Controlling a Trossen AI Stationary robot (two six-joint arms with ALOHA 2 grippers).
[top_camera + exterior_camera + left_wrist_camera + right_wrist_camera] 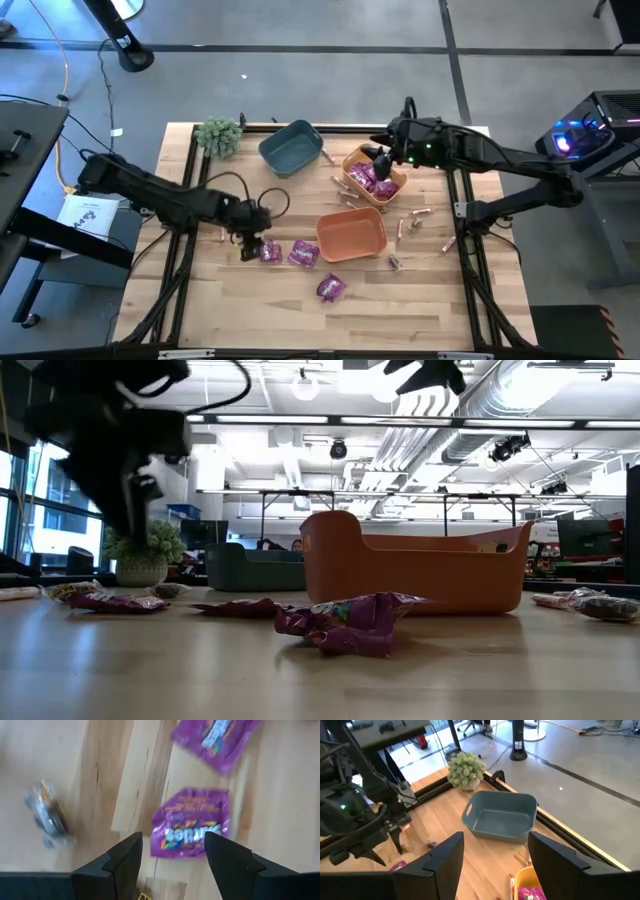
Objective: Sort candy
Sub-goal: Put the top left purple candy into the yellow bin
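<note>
My left gripper (250,240) is open and hovers over the near-left part of the table. In its wrist view (172,840) a shiny purple candy packet (190,822) lies flat on the wood just ahead of the open fingers, apart from them. A second purple packet (215,737) lies beyond it, and a small dark brownish candy (47,812) lies off to one side. My right gripper (380,160) is open and empty above the yellow bin (375,178), which holds purple packets. A third loose purple packet (330,288) lies near the front.
An orange bin (352,235) stands mid-table, a teal bin (290,147) at the back, and a green plant ball (219,135) at the far left corner. Pink stick candies (415,215) and a small dark piece (395,263) lie right of the orange bin.
</note>
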